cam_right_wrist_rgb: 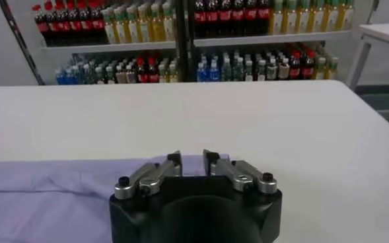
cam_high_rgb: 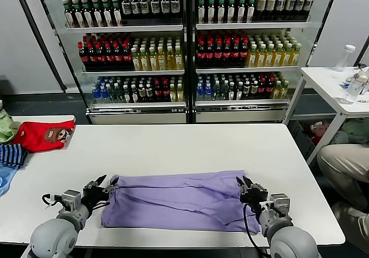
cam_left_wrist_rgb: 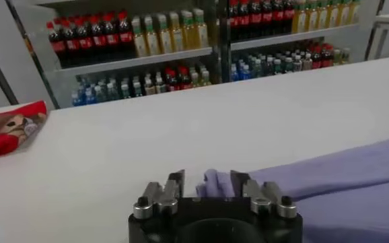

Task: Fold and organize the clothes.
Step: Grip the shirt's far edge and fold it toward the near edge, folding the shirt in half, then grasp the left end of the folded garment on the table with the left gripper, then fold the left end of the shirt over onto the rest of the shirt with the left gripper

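On your counter [cam_high_rgb: 190,142], folded lavender T-shirt [cam_high_rgb: 179,200], left gripper [cam_high_rgb: 104,184] and right gripper [cam_high_rgb: 247,186] at its ends, fingers parted, grasping nothing, red garment [cam_high_rgb: 43,135] and striped garment [cam_high_rgb: 12,154] far left.

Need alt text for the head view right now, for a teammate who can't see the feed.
A lavender T-shirt, folded into a wide band, lies on a white table, with the left gripper open at its left end and the right gripper open at its right end. A red bear-print garment and a striped one sit at the table's far left; drink shelves stand behind.
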You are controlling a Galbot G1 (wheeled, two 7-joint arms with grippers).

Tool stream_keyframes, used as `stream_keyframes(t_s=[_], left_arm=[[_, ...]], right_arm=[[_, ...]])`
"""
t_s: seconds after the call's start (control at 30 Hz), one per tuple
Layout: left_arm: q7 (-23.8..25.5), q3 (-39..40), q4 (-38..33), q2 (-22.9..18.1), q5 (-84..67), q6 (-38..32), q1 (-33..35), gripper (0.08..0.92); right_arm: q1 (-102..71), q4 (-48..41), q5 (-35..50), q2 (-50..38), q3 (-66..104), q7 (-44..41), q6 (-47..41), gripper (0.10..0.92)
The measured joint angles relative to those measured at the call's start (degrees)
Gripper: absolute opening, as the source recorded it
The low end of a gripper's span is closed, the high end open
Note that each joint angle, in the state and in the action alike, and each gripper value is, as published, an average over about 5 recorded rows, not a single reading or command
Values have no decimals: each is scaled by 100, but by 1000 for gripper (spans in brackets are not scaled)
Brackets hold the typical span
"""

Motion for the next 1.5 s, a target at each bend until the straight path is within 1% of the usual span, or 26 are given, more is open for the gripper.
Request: stream_keyframes(t_s=[0.17, 0.27, 0.4, 0.5, 0.73, 1.03, 1.23, 1.33, 1.5], left_arm=[[-208, 35, -135, -107, -132, 137, 114, 787], [-358, 80, -158, -187, -211, 206, 159, 817], [-568, 137, -153, -316, -337, 266, 141, 815], [-760, 166, -128, -418, -462, 284, 87, 765], [-1084, 254, -88, -604, -673, 355, 39, 562], [-1270, 358, -141, -696, -624, 407, 82, 302], [-1370, 440, -165, -782, -294, 427, 54, 150], [-1436, 437, -198, -806, -12, 457, 54, 111], [-1462, 245, -314, -732, 583, 482, 127, 109]], right_arm=[[-195, 253, -50, 32, 131, -4, -7, 602], [-338, 423, -77, 27, 215, -12, -10, 688], [-478, 560, -120, 9, 292, -22, -12, 782], [-537, 609, -157, 15, 307, -29, -13, 816], [-578, 654, -244, 31, 269, -62, -16, 823], [-631, 672, -303, 60, 204, -94, -18, 823], [-692, 681, -365, 109, 194, -109, -19, 823], [-706, 702, -387, 119, 206, -112, -19, 823], [-695, 713, -412, 123, 218, -121, -19, 823]])
